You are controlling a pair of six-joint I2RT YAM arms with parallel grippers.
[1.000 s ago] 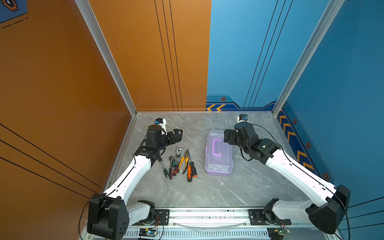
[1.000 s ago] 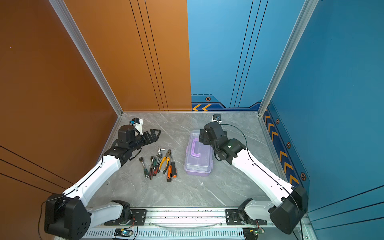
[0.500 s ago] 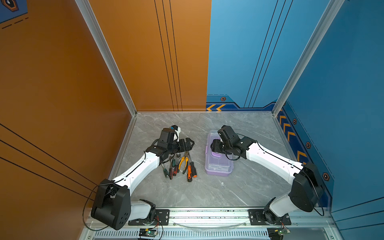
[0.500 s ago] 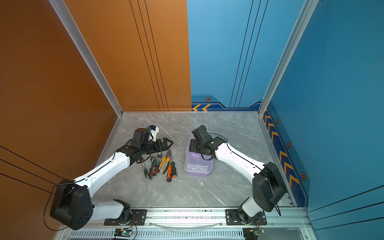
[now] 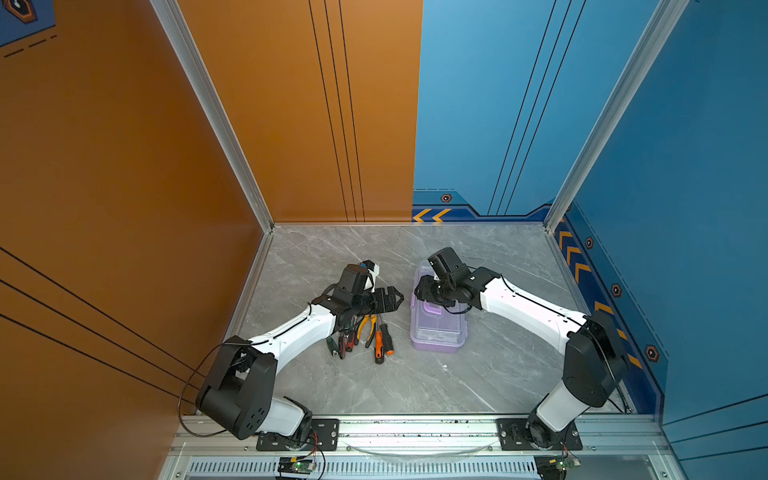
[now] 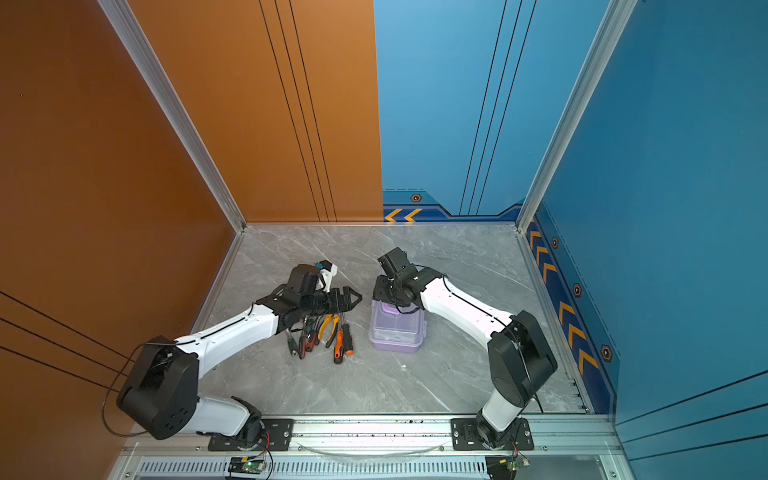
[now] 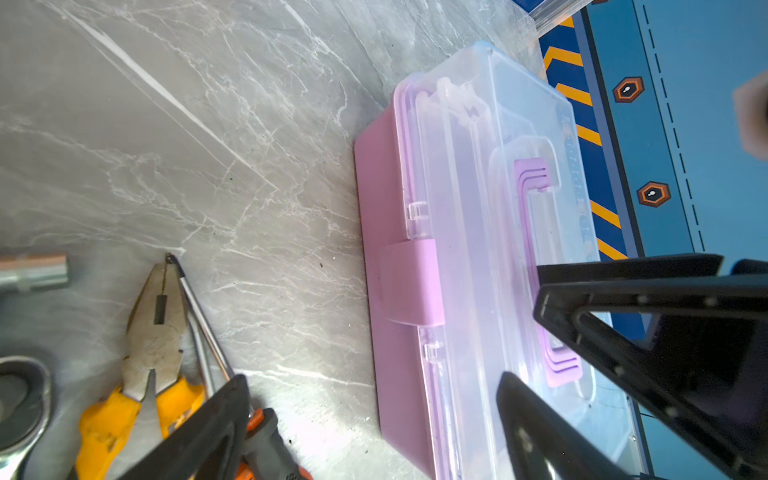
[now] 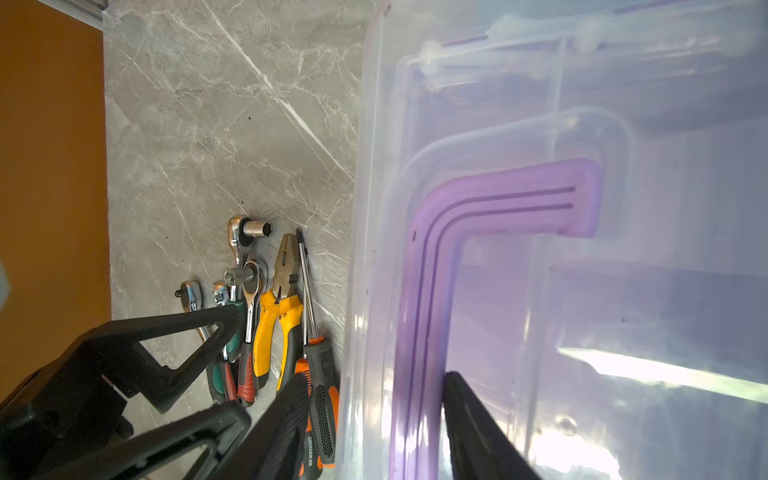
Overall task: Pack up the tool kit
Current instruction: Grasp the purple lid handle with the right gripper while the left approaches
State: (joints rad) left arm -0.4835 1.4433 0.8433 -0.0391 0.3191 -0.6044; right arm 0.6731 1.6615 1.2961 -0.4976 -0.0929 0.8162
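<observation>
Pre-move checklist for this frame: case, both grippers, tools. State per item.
1. Case opened for packing: not ok; clear lid down, latch shut.
2. Right gripper placed at the purple handle: ok; jaws straddle it.
3. Right grip firm on the handle: cannot tell; contact isn't visible.
4. Left gripper free: ok; open, empty, hovering beside the case.
5. Pliers and orange screwdriver clear of the case: ok; both lie on the table beside it, apart.
6. Grippers clear of each other: ok; a gap shows between them by the case's latch side.
</observation>
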